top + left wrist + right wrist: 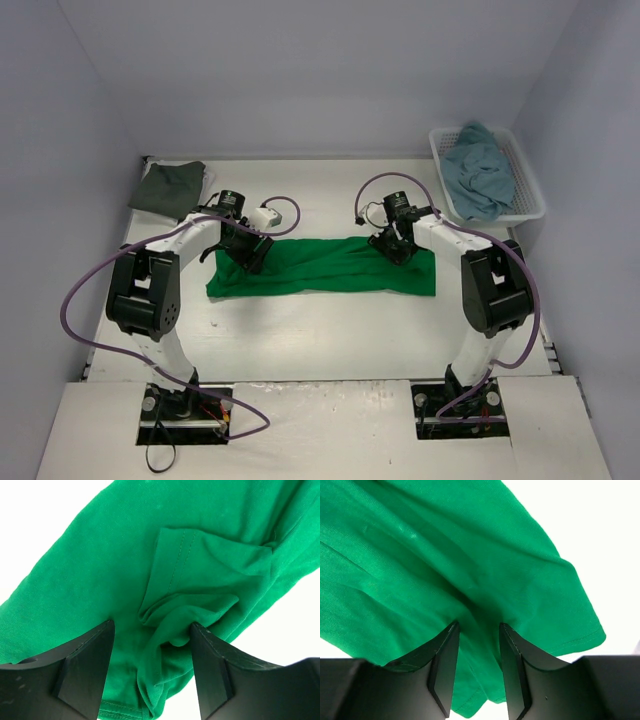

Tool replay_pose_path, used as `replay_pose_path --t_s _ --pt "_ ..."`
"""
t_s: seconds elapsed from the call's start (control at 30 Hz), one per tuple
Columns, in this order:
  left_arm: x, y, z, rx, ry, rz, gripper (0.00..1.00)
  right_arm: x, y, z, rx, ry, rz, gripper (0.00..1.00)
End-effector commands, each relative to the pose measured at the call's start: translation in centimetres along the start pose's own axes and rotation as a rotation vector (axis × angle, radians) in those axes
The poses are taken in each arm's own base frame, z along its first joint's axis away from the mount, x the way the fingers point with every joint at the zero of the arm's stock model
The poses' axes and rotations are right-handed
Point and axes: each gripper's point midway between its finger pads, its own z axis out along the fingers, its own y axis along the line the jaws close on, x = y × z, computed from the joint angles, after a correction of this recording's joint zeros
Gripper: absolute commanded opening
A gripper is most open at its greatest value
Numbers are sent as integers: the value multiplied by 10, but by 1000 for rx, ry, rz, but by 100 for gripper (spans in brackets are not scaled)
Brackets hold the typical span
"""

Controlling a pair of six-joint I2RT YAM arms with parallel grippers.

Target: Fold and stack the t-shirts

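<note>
A green t-shirt (320,266) lies as a long folded strip across the middle of the white table. My left gripper (250,256) is down on its left end, jaws about half open, with a bunched fold of green cloth (200,580) between the fingers (90,665). My right gripper (397,244) is down on the shirt's right part, jaws open a narrower way, its tips pressed on the green cloth (420,565), whose creases run into the gap. A dark grey folded shirt (170,187) lies at the back left. A teal shirt (480,172) lies crumpled in a basket.
The white basket (533,196) stands at the back right against the wall. Purple cables loop beside both arms. Pale walls close in the table on the left, back and right.
</note>
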Motion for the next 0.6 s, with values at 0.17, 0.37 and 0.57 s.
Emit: replay_pose_path --t_s 0.17,0.37,0.57 --pt "-23 5 -10 -20 -89 54 56 -11 -18 -13 58 -46 23 35" --pt "-25 2 -10 -11 -107 51 56 -8 -18 -15 66 -54 39 36" --pt "-25 1 -10 -5 -117 48 56 -6 -16 -12 69 -63 48 37"
